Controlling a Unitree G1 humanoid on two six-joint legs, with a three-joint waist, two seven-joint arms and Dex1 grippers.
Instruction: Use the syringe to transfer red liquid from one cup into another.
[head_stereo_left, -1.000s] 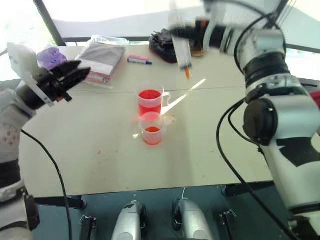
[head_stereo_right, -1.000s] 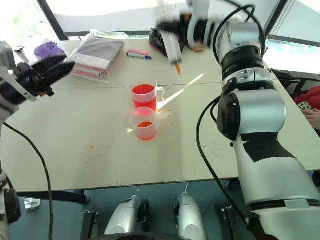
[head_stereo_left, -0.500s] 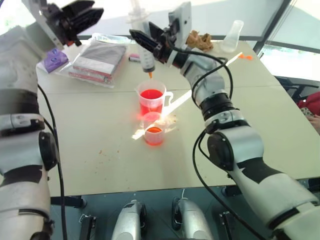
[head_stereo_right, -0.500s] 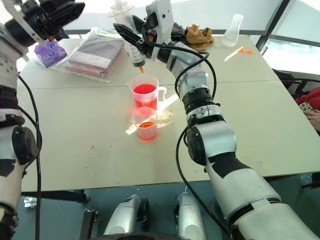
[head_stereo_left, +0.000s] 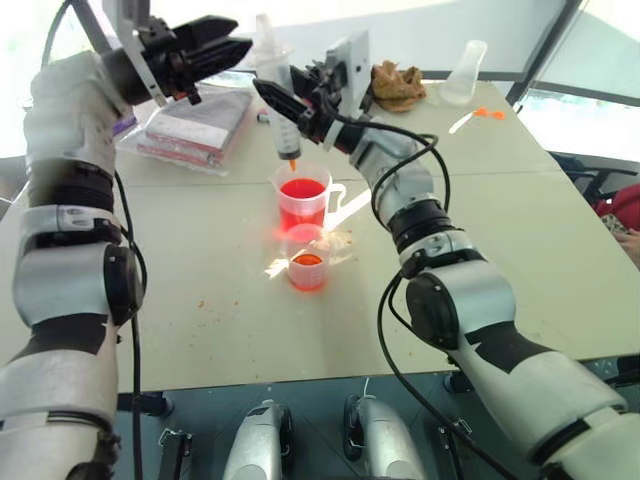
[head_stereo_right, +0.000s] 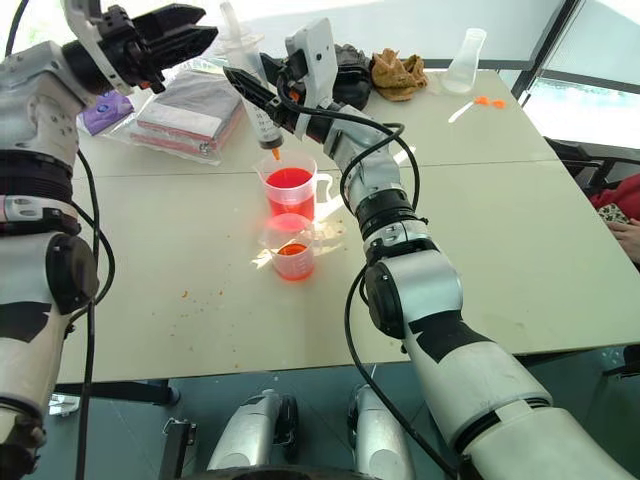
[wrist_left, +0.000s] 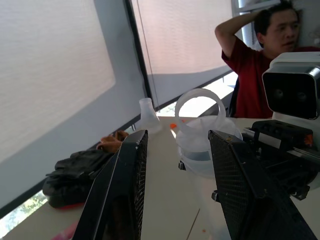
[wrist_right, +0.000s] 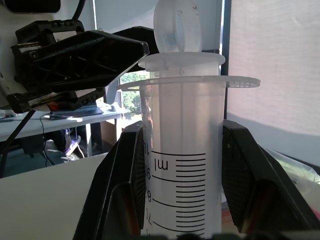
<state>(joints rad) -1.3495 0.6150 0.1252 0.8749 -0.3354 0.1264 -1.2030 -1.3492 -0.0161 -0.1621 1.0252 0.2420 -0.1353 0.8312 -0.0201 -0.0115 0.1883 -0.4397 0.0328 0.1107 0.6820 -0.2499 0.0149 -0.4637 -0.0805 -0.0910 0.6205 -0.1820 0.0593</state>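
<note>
I am clamping the syringe (head_stereo_right: 258, 105) upright in my right gripper (head_stereo_right: 268, 103), tip just above the handled beaker (head_stereo_right: 290, 188); my left gripper (head_stereo_right: 172, 38), fingers apart, is nearing its plunger.

Printed scale being shown on the syringe barrel

In the right wrist view, "ml" is being displayed in black on the clear barrel of the syringe (wrist_right: 184, 165), beside a ladder of black graduation lines. Figures at the left ends of the longer lines are being partly cut off by the curve of the barrel, so that only a "1", a "9", an "8" and a "7" can be made out, one under the other. No other lettering, brand or sign is being shown legibly on anything lying on the table.
</note>
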